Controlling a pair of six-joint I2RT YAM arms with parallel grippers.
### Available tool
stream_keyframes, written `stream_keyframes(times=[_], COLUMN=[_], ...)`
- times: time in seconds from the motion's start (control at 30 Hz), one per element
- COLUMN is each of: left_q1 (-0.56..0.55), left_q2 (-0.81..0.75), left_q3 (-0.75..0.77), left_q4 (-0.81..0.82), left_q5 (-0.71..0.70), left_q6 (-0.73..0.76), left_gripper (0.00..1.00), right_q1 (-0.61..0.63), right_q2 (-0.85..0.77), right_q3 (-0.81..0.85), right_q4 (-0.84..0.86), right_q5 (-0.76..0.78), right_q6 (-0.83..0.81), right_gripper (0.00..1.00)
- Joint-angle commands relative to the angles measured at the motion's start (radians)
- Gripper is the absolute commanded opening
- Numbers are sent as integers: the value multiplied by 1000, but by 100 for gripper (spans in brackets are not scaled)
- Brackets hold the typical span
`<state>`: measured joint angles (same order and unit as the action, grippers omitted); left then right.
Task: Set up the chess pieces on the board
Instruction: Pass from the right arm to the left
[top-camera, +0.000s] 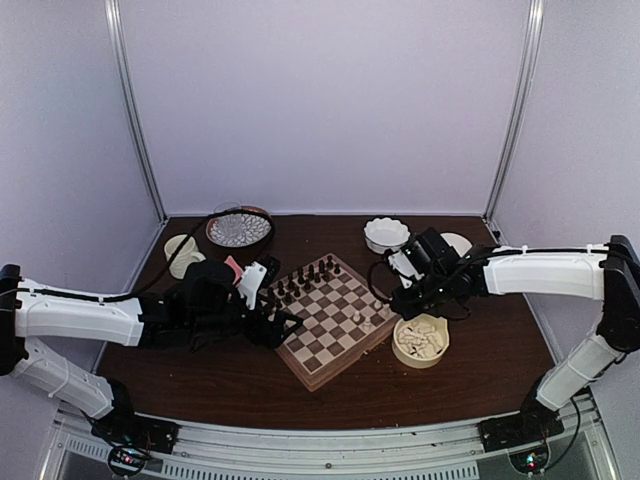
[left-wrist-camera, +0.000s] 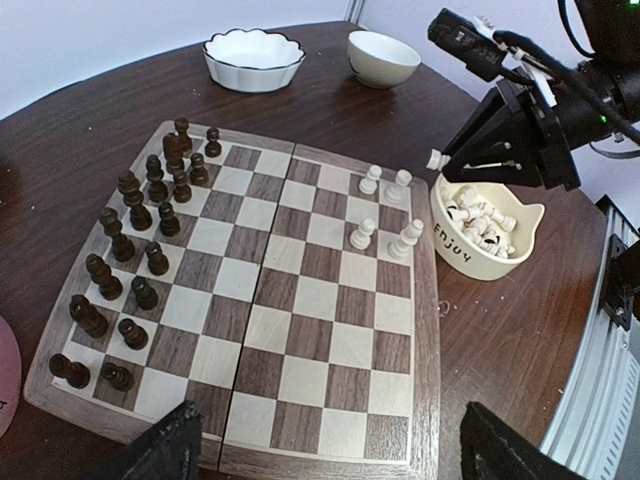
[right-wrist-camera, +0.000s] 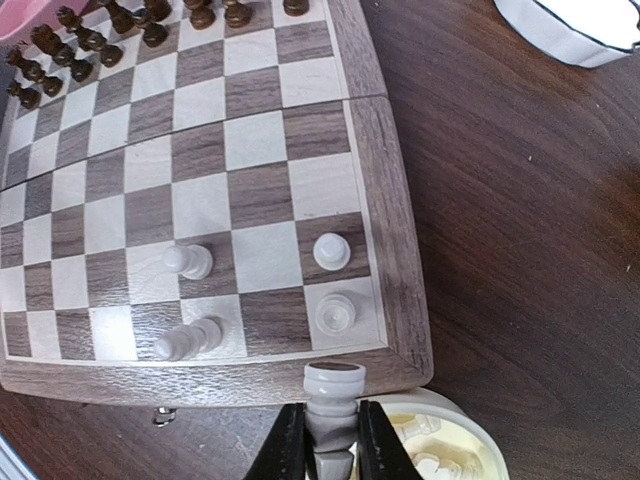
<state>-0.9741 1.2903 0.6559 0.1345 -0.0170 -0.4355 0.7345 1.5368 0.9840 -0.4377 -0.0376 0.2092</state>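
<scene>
piece (right-wrist-camera: 333, 385): cream-white turned wood, round flat end facing board (right-wrist-camera: 400, 250). pinched btwn black fingers of right gripper (right-wrist-camera: 333, 415), jaws nearly closed on it. wrist view: held just off board's 6 o'clock rim, over cream bowl (right-wrist-camera: 455, 440). four white pieces (right-wrist-camera: 332, 251) stand on nearby squares; dark set (right-wrist-camera: 80, 45) at 11 o'clock. board matte checkered wood. left gripper (top-camera: 278, 325) wide open, empty.
</scene>
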Motion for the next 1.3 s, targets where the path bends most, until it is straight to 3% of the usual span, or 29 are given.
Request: stream_keyframes(times=[0.0,0.1,0.37,0.67,0.87,1.03,1.27], left_q1=[-1,-3,-4,-16,-18,-26,-49], left_q2=[0,1,17,87,133,188,234], left_q3=[9,8,-1,21,38,71,104], left_q4=[51,57,174,289,317,315,306], left_q5=[13,17,281,513,564,604,631], left_q6=[11,14,15,-18,-54,-73,-74], left_gripper=[89,89,86,83,78,63,59], right_q1=[0,5,125,311,393,433,476], right_q2=[-62,-89,-231,-233,-225,-210,-182], right_q3=[-22,-35,-143,-180,-176,-167,-154], right_q4=[56,80,277,378,384,375,371], right_q5=[-90,-151,-318,-179,-101,-54,-11], right_q6=[-28,-38,-118,-256,-316,-340,-367], right_gripper=[16,16,15,16,17,17,18])
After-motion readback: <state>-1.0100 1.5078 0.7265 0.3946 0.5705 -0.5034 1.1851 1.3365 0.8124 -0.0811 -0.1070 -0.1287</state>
